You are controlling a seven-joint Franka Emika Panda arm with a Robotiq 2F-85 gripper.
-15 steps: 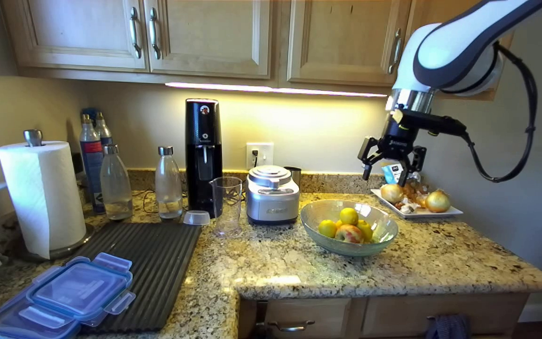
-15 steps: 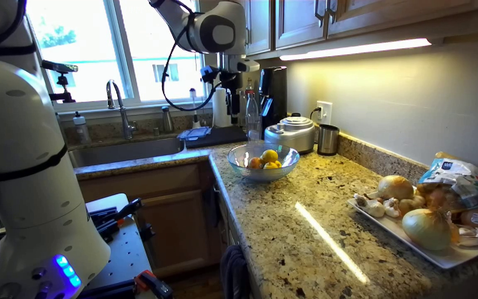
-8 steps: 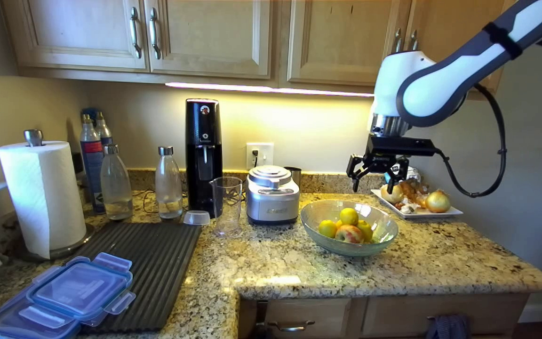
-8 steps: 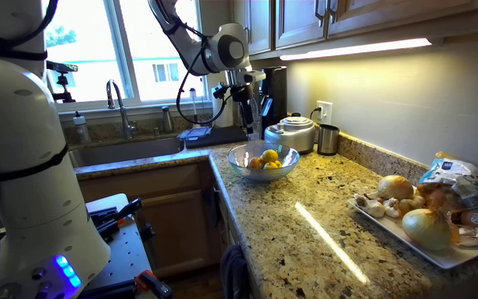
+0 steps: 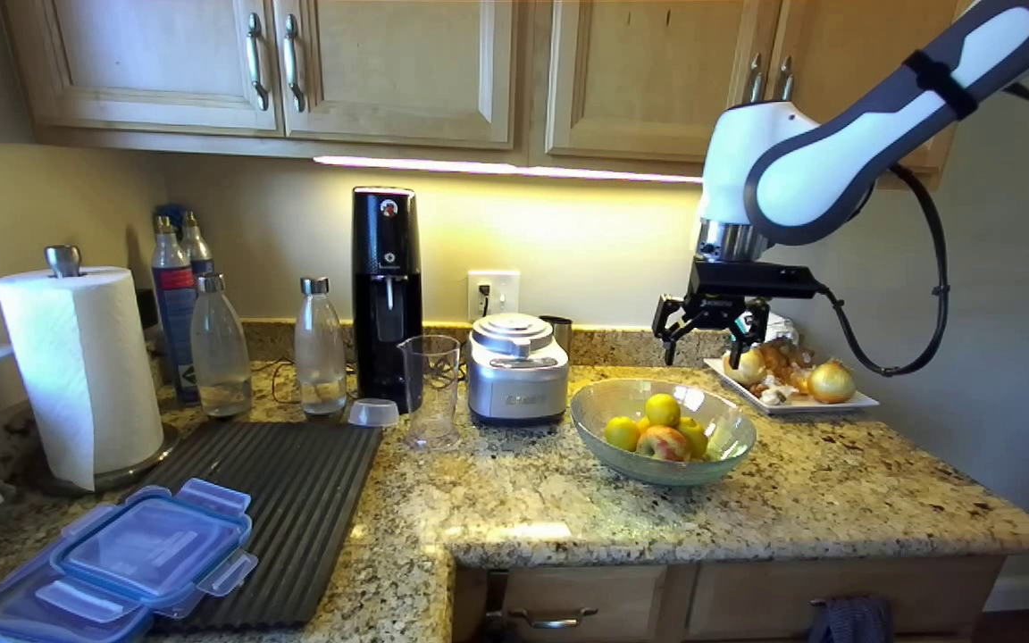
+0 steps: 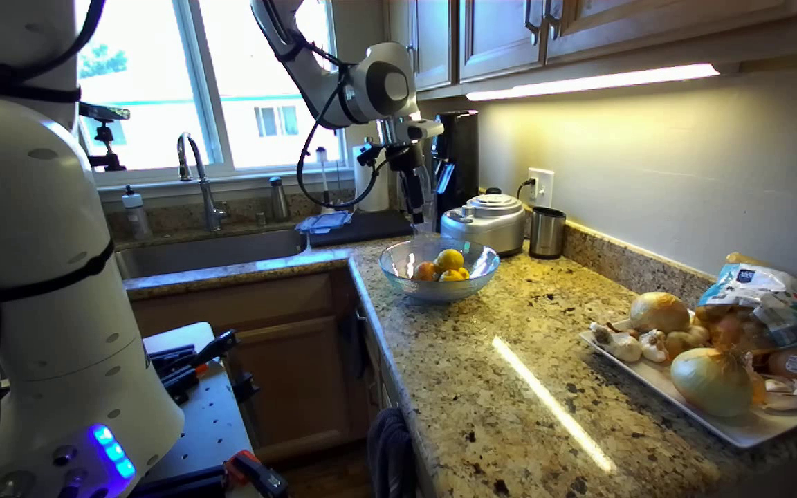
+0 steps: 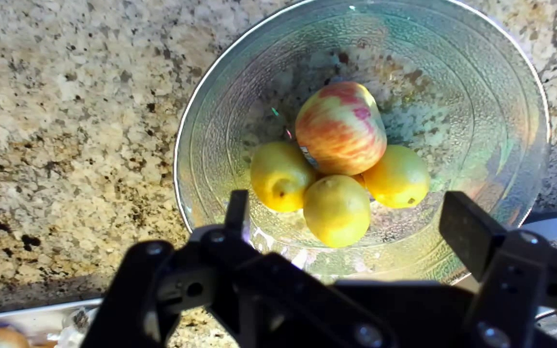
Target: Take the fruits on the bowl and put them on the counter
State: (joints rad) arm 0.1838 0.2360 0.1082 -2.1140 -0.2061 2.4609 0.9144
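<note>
Three lemons (image 7: 337, 211) lie clustered with a red-streaked apple (image 7: 341, 128) inside the glass bowl (image 7: 476, 96); a sliver of orange-yellow shows low between them, cannot tell if it is a further lemon. In both exterior views one lemon sits highest in the pile. Bowl stands upright on the speckled worktop (image 5: 818, 500).

The end effector (image 5: 702, 359) hangs above the bowl, pointing down, its fingers (image 7: 469, 229) wide apart and clear of the fruit. Wrist view: fingertips appear to either side of the lemons.

Silver food processor (image 5: 519, 384) just beside the bowl; steel cup (image 6: 547, 235) near the processor. Across from these, a white plate (image 6: 654, 378) carries onions (image 6: 711, 382) and garlic (image 6: 623, 346). Well apart from the bowl: tall black machine (image 5: 387, 232), ribbed mat (image 5: 300, 509), plastic lids (image 5: 153, 545) overlapping the mat.
</note>
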